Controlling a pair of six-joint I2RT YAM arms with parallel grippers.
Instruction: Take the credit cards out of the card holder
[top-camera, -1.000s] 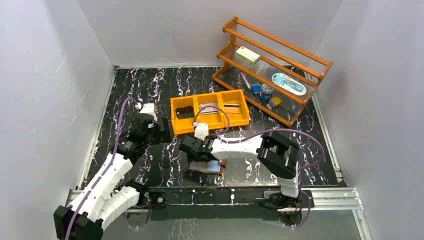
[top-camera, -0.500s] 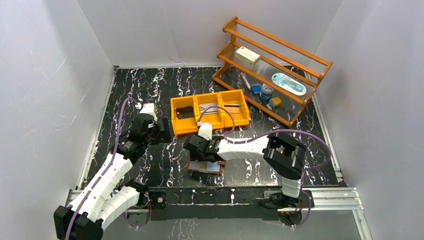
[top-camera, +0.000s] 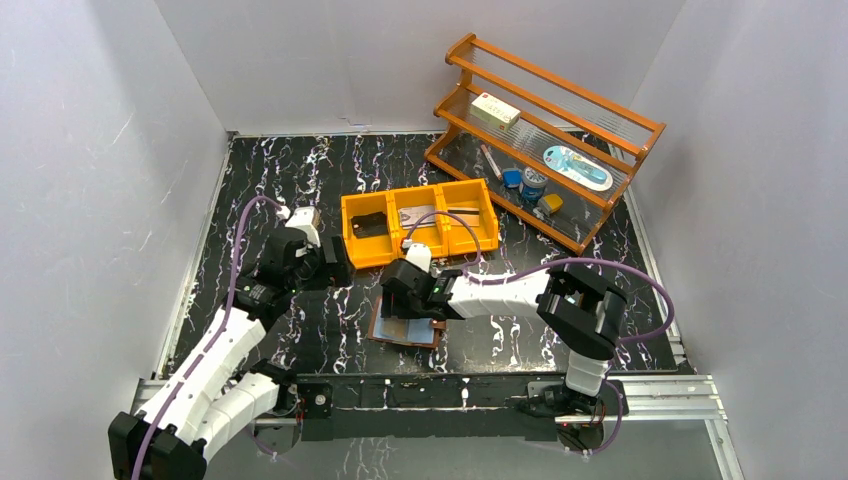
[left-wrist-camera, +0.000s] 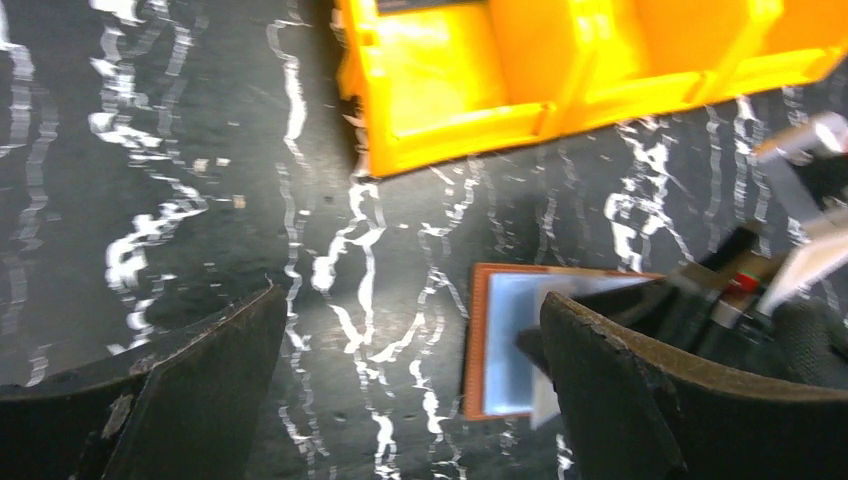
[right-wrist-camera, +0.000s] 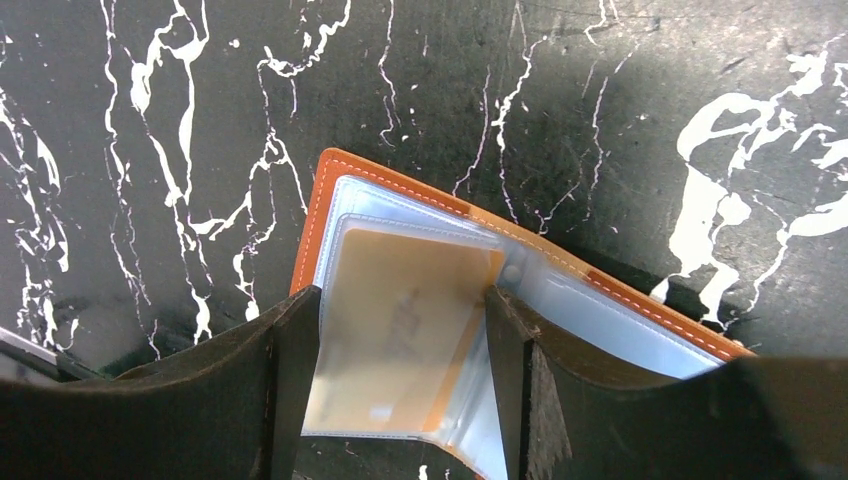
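Observation:
The card holder (top-camera: 404, 329) lies open on the black table near the front edge, brown-orange with clear sleeves. In the right wrist view the card holder (right-wrist-camera: 640, 320) shows a tan credit card (right-wrist-camera: 400, 320) inside a raised sleeve. My right gripper (right-wrist-camera: 400, 390) is open just over the holder, its fingers (right-wrist-camera: 285, 385) on either side of that sleeve; it also shows in the top view (top-camera: 405, 303). My left gripper (left-wrist-camera: 410, 400) is open and empty, to the left of the holder (left-wrist-camera: 505, 345). Other cards lie in the orange bin: dark (top-camera: 369, 224), silvery (top-camera: 418, 216), black-striped (top-camera: 462, 213).
The orange three-compartment bin (top-camera: 420, 243) stands just behind both grippers, and also shows in the left wrist view (left-wrist-camera: 560, 80). A wooden rack (top-camera: 550, 140) with small items stands at the back right. White walls close the sides and back.
My right gripper has moved right and down over the open holder, and the holder has shifted a little. My left gripper has moved slightly to the right.

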